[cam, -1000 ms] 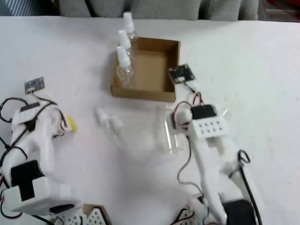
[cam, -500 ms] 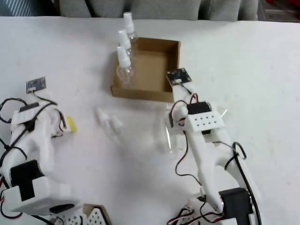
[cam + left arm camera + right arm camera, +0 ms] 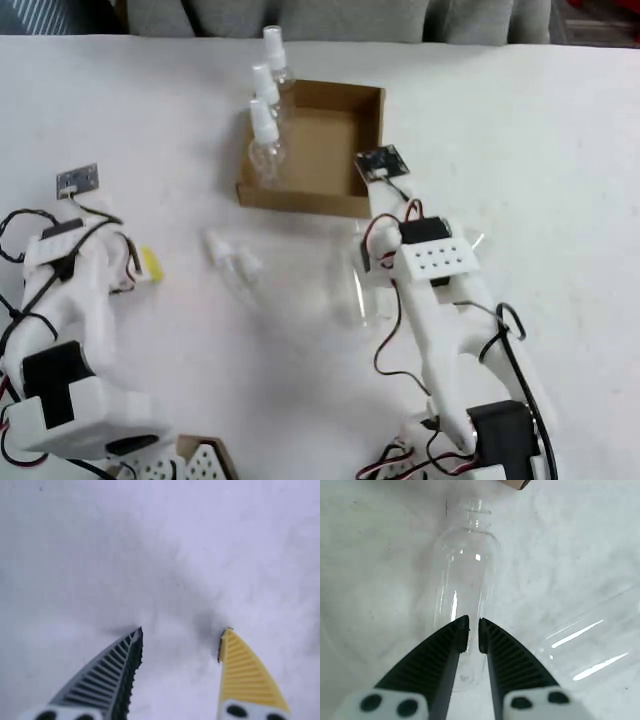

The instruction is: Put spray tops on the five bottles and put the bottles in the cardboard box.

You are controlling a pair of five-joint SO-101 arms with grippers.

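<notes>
Table (image 3: 560, 120): flat white surface with a matte, faintly mottled finish. It carries everything listed below.

Cardboard box (image 3: 305, 198): brown corrugated card, square, open at the top, with low walls. It sits in the upper centre of the high view.

Capped bottles (image 3: 264, 150): three clear plastic bottles standing upright in a row along the box's left wall, each with a white spray top. I cannot tell whether they stand inside the wall or just outside it.

Loose spray tops (image 3: 230, 258): small white plastic pieces lying on the table, left of centre, below the box's lower left corner. Their number is unclear.

Open bottle (image 3: 465, 570): clear, glossy and round-shouldered, with a bare threaded neck. It lies on its side on the table, with the neck towards the box corner at the top edge of the right wrist view.

Second clear bottle (image 3: 592, 640): lies just beside the open bottle, at the right edge of the right wrist view. It shows bright streaks of reflection.

Right gripper (image 3: 469, 636): two black ribbed fingers on white mounts, drawn almost together with a thin slit between the tips. Nothing is between them. The tips are over the body of the open bottle.

Left gripper (image 3: 180, 636): one dark grey ribbed finger and one yellow ribbed finger, both tapering to points. They are spread well apart, with only the white table between them.
</notes>
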